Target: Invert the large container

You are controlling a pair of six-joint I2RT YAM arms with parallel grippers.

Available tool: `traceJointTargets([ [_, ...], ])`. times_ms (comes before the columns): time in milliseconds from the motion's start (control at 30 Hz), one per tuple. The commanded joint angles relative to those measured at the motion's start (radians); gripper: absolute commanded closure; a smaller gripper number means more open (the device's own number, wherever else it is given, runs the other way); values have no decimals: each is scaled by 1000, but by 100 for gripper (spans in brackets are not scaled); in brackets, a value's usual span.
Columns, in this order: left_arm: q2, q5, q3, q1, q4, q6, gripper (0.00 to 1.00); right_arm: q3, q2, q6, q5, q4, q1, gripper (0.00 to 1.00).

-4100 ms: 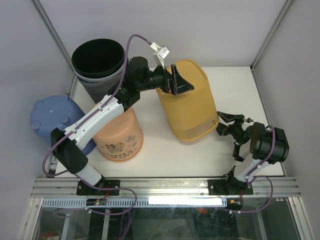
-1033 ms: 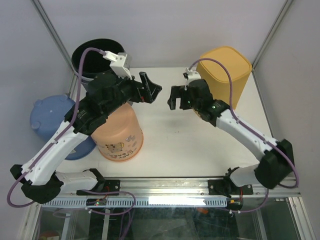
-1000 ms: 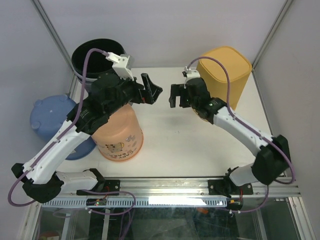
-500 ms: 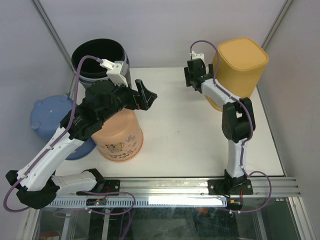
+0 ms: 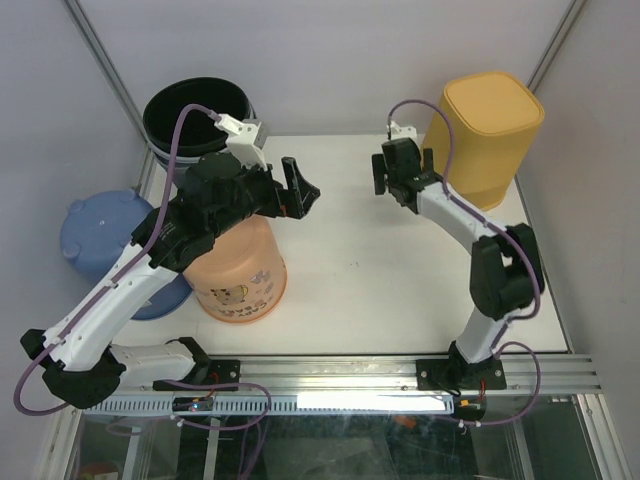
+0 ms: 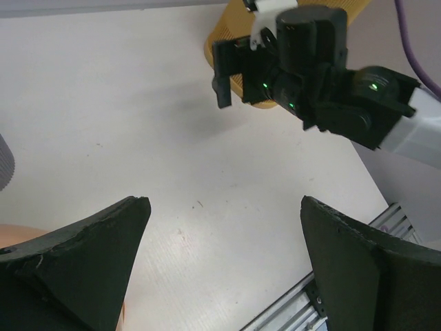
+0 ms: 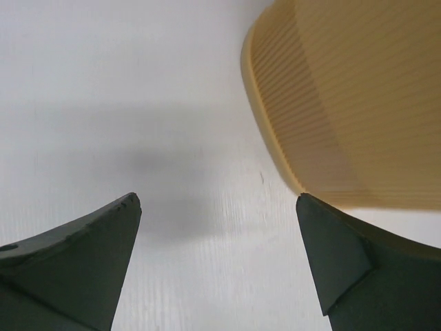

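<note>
Yellow container (image 5: pixel 490 130): stood base-up, upper right of frame. Left gripper (image 5: pixel 302 190), right gripper (image 5: pixel 398 180): both spread wide, empty; right one beside container.

We see a peach bucket (image 5: pixel 250 282) on the surface (image 5: pixel 360 300); behind it a black bin (image 5: pixel 200 95), left of it a blue tub (image 5: pixel 90 235).

The large container (image 5: pixel 487 135) stands in the table's (image 5: pixel 370 285) far right corner; a bucket (image 5: pixel 195 112) sits far left, a tub (image 5: pixel 245 270) before it, a basin (image 5: pixel 95 235) left of that.
</note>
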Motion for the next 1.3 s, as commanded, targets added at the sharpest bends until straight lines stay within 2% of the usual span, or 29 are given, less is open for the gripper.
traceJointTargets([
  [0,-15,-38,78,2,-9,45,1,-236,-232,43,-131,160,-8,1],
  [67,-16,-68,90,3,-17,52,1,-315,-272,23,-126,196,-14,1],
  [167,-6,-73,105,3,-23,54,1,-318,-235,21,-118,182,-51,1],
  [367,8,-43,95,2,-22,13,1,-160,-57,79,-40,235,-133,1],
  [533,7,-57,62,2,-4,24,1,81,115,162,55,141,-180,1],
  [733,18,-31,65,1,-38,17,1,178,161,207,51,104,-195,1],
  [800,9,-38,62,2,-58,19,1,150,120,214,-9,93,-186,1],
  [900,-9,-42,61,2,-87,31,1,11,-34,224,-157,132,-150,1],
  [1033,-26,-117,98,3,-217,30,1,-287,-347,279,-468,262,-110,2],
  [1133,-53,-209,99,3,-329,-2,1,-454,-512,355,-677,335,-80,2],
  [1267,-83,-258,84,3,-368,-40,1,-594,-609,428,-814,394,27,3],
])
